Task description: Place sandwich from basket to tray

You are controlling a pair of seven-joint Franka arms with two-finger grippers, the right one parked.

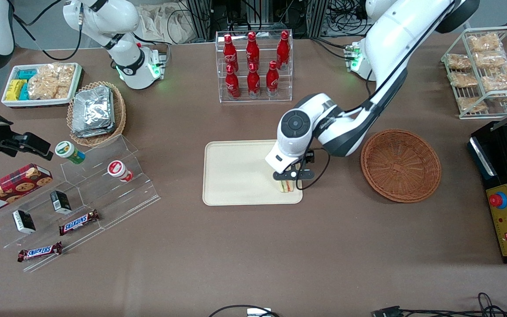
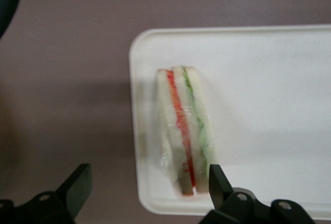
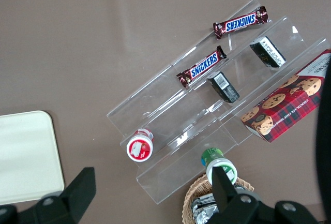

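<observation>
Snickers bars [image 1: 40,252] on the clear stepped stand [image 1: 104,193] lie nearest the front camera, toward the parked arm's end of the desk [image 1: 253,264]. Wide bare desk surface runs along the near edge.

Tray [image 1: 236,171]: flat, cream, rounded corners, low rim, mid-desk. Most of its surface is open.

Sandwich [image 2: 184,131]: lying on the tray, about midway along the short edge on the working arm's side, close to the rim on that side. In the wrist view its red and green filling stripes run along its length, roughly parallel to the tray's short edge; the long axis points toward the tray's long near edge. Clear wrap visible around it.

Gripper [image 1: 289,178]: directly above the sandwich, fingers spread apart. In the wrist view one finger [image 2: 220,182] sits just beside the sandwich's end; the other [image 2: 77,185] is well apart from it, over bare desk. Nothing is clamped.

Basket [image 1: 401,165]: round, reddish-brown wicker, beside the tray toward the working arm's end, with a strip of bare desk between them.

Rack of red bottles [image 1: 253,64] stands farther from the camera than the tray, well apart.
</observation>
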